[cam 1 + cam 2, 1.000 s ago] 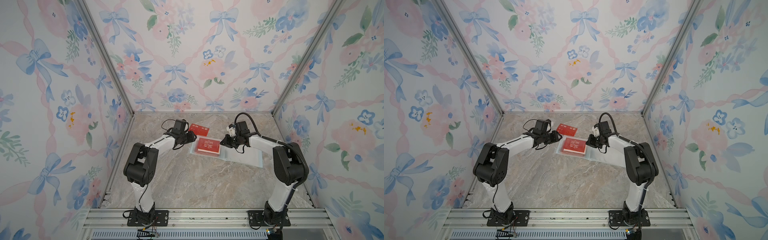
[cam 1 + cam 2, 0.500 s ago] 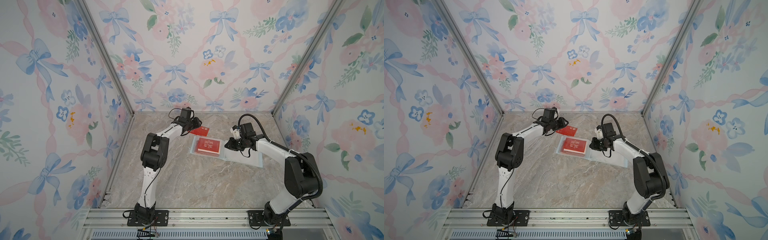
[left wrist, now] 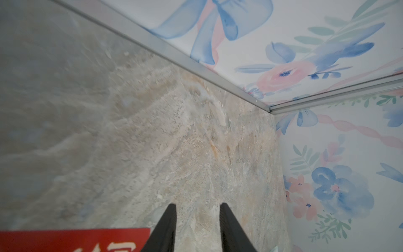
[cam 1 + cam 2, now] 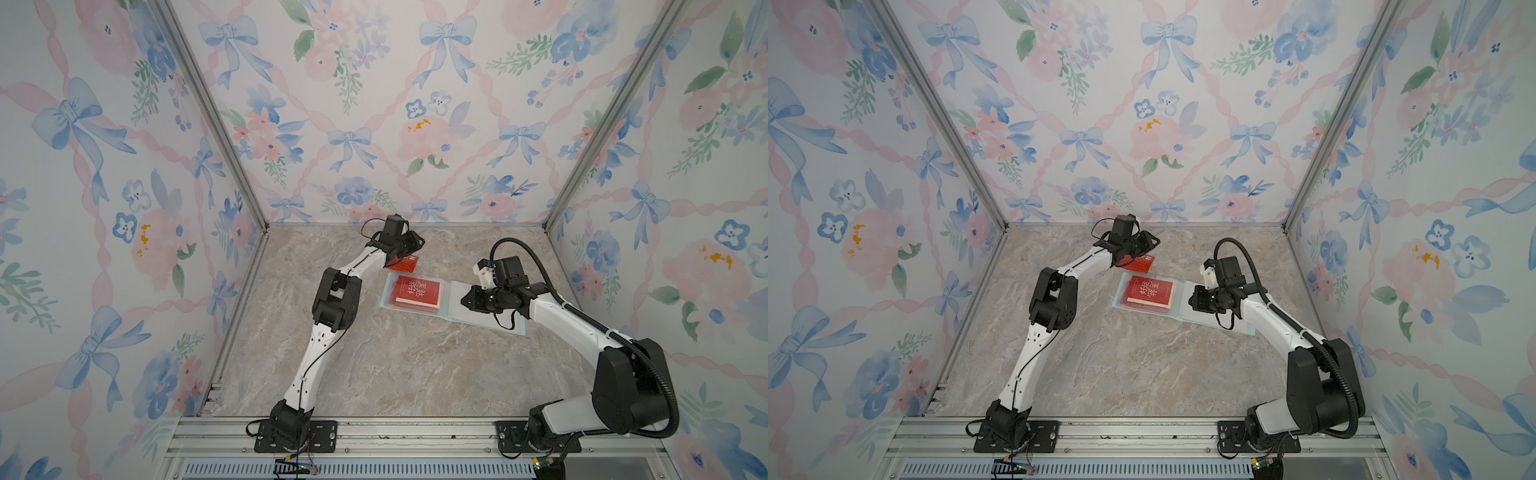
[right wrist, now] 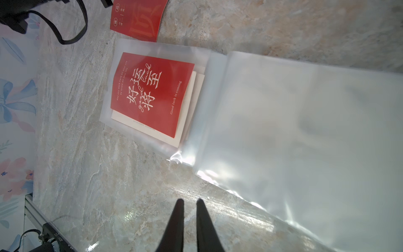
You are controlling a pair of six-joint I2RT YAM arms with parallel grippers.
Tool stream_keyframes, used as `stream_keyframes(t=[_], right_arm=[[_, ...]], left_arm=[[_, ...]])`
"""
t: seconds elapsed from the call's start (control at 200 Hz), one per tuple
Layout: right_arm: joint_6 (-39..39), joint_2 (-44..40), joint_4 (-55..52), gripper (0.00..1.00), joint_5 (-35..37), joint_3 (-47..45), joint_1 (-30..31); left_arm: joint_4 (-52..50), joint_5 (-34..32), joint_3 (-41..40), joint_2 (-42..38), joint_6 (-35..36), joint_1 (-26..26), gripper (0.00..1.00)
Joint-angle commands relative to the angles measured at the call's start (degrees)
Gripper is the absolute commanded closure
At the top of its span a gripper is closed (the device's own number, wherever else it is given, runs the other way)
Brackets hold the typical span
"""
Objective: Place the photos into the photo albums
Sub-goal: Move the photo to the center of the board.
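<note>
**Ben:** Looking for the photos?

**Mia:** One red photo [image 4: 409,264] lies on the table [image 4: 374,353], between the open photo album [image 5: 305,122] and the back edge. A stack of photos [image 4: 417,292] sits on the album's left page.

**Ben:** Why is the left gripper [image 3: 197,205] there?

**Mia:** It hangs by the loose one, jaws apart and empty. I think it wants to grab it.

**Ben:** And the right gripper [image 5: 188,201]?

**Mia:** It's by the bare page, jaws almost together, holding nothing. Maybe it's there to keep the page flat.
</note>
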Motion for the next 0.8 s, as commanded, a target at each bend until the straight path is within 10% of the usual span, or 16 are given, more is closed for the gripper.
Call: stream_keyframes(t=[0.0, 0.795], right_arm=[[-0.78, -0.8, -0.41, 0.86, 0.7, -1.04, -0.57], [0.68, -0.41, 2.21, 0.86, 0.97, -1.57, -0.08]], left_arm=[[-0.58, 4.02, 1.93, 2.49, -1.75, -1.55, 0.64], [-6.14, -3.13, -19.62, -9.14, 7.0, 6.99, 0.63]])
